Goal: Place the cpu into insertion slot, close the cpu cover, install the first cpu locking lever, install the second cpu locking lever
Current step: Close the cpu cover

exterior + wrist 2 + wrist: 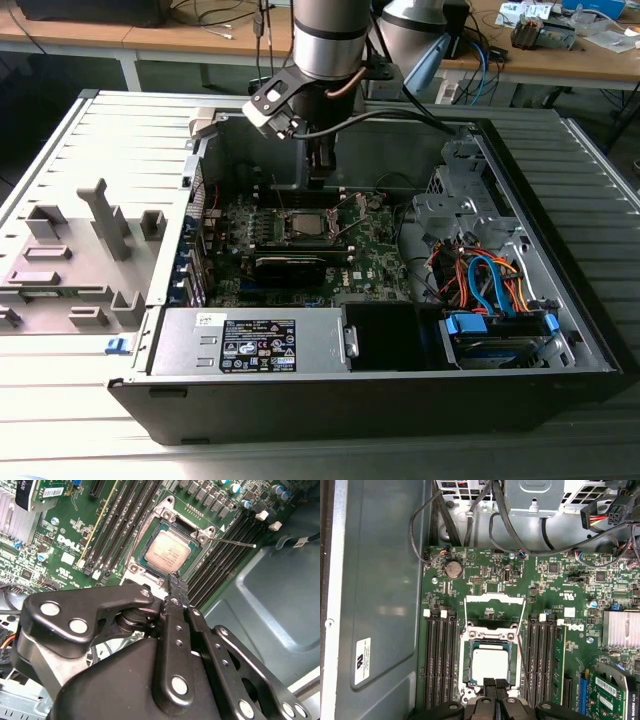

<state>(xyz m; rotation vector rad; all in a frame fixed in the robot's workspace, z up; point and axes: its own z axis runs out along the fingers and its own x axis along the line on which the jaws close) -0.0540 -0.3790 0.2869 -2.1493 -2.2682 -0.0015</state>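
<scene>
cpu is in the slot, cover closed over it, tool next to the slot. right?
Not the cover. The first wrist view shows the cpu cover swung open, off the cpu, which sits bare in the insertion slot. The tool is next to the slot.

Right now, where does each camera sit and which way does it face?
Exterior view: off the arm, above the open computer case, looking down into it; the arm shows.
First wrist view: on the arm, facing the cpu in the insertion slot; the tips of the gripper show.
Second wrist view: on the arm, looking along the gripper at the cpu.
Both wrist views share the cpu and the gripper.
</scene>
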